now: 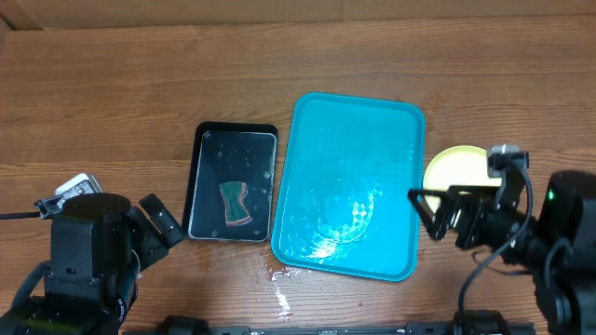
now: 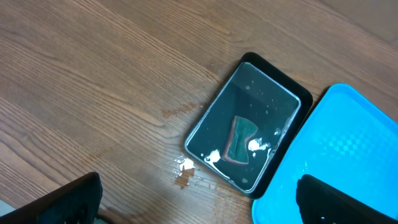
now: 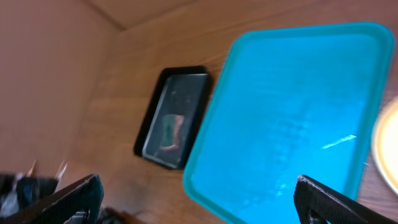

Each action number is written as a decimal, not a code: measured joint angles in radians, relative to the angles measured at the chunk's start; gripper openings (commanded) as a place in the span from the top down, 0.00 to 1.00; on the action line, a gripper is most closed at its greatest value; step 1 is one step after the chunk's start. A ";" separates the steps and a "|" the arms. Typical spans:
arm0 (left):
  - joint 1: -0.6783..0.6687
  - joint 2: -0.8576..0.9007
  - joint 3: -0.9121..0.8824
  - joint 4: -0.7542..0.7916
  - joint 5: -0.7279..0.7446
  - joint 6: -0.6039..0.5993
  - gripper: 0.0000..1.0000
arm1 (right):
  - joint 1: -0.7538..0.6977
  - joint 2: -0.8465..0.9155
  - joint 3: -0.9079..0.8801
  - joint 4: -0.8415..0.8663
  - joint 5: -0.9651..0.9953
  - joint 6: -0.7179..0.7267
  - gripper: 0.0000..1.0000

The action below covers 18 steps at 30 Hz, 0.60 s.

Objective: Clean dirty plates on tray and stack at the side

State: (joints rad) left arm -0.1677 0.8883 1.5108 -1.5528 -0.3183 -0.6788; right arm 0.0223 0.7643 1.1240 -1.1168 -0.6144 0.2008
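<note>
Centrally, on the wooden table (image 1: 112, 93): the turquoise tray (image 1: 354, 186), lying flat, its bare floor wet and glinting. Just off its right edge, outside it: a plate (image 1: 456, 167) with a yellow-green rim, partly covered from above by the right gripper (image 1: 438, 212); cannot tell whether more plates lie beneath. Hovers there with fingers spread wide, gripping nothing. Down at the near left, the left gripper (image 1: 163, 221), likewise splayed wide and empty, well apart from the tray. Just beside the tray's left edge: a smaller black tray (image 1: 195, 186) holding shallow water and a dark green sponge (image 1: 235, 203). Near its front corner, white flecks (image 2: 185, 165) and a wet patch (image 1: 279, 279) on the wood. At the far left, a small pale object (image 1: 79, 186), too small to identify or read.
</note>
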 measured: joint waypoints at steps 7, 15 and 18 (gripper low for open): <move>0.000 0.000 0.000 0.000 0.000 0.000 0.00 | 0.014 -0.025 0.000 -0.055 0.009 -0.007 0.01; 0.000 0.000 0.000 0.000 0.000 0.000 0.00 | 0.024 -0.054 -0.020 0.153 0.233 -0.014 0.00; 0.000 0.000 0.000 0.000 0.000 0.000 0.00 | 0.024 -0.131 -0.086 0.288 0.355 -0.015 0.00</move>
State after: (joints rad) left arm -0.1677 0.8883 1.5108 -1.5528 -0.3187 -0.6788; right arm 0.0467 0.6331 1.0378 -0.8288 -0.2592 0.1860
